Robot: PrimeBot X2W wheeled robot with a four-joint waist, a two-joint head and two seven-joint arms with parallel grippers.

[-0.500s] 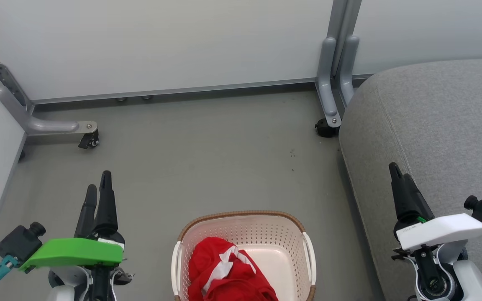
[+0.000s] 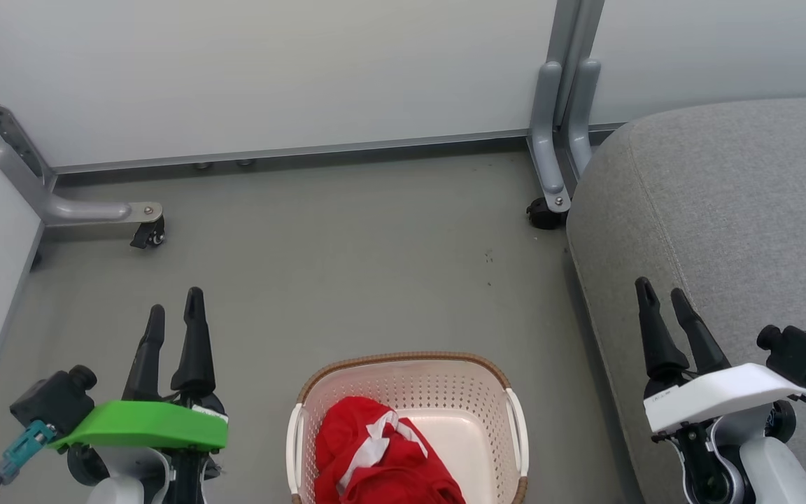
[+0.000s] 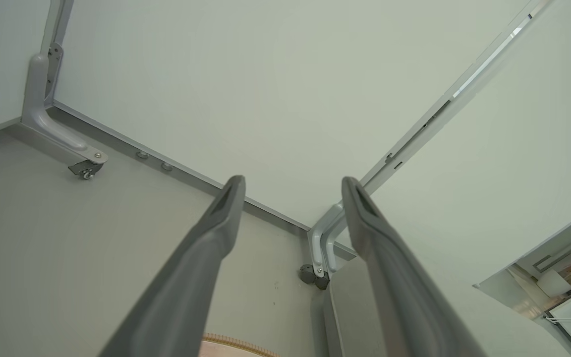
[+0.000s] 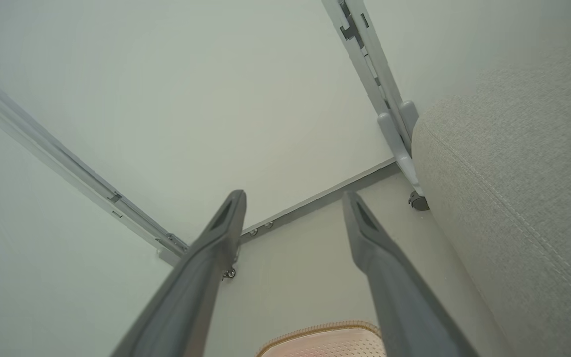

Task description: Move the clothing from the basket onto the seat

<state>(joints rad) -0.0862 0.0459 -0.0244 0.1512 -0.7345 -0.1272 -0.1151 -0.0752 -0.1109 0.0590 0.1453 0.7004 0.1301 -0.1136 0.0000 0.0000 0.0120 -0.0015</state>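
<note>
**Stock entry: laundry basket with red clothing, floor beside the seat**

**Clothing** (image 2: 382, 455): soft, bright red fabric with white stripes, crumpled into a loose heap. It lies inside the basket, filling its left half and leaning against the left wall. The heap's long axis runs from the basket's middle towards the bottom edge of the head view, which cuts it off. A white stripe crosses it on a diagonal.

**Basket** (image 2: 403, 358): cream-white perforated plastic, rounded rectangle, with a brown woven-look rim and a white handle on each side. It stands upright on the floor, its far rim facing the wall. Its right half shows its bare bottom.

**Seat** (image 2: 725, 210): large light grey upholstered cushion with a coarse weave, a rounded corner and a stitched seam. It stands to the right of the basket, near it but apart.

**Floor** (image 2: 347, 266): smooth, matt grey-green, lightly speckled.

**Wall panels** (image 2: 270, 70): plain pale partitions, framed in grey metal, standing on curved feet with small black casters (image 2: 147, 234).

**Left end effector** (image 2: 175, 301): two long dark fingers, spread apart and empty, above the floor to the left of the basket.

**Right end effector** (image 2: 660, 287): fingers likewise parted and empty, over the seat's near edge.
</note>
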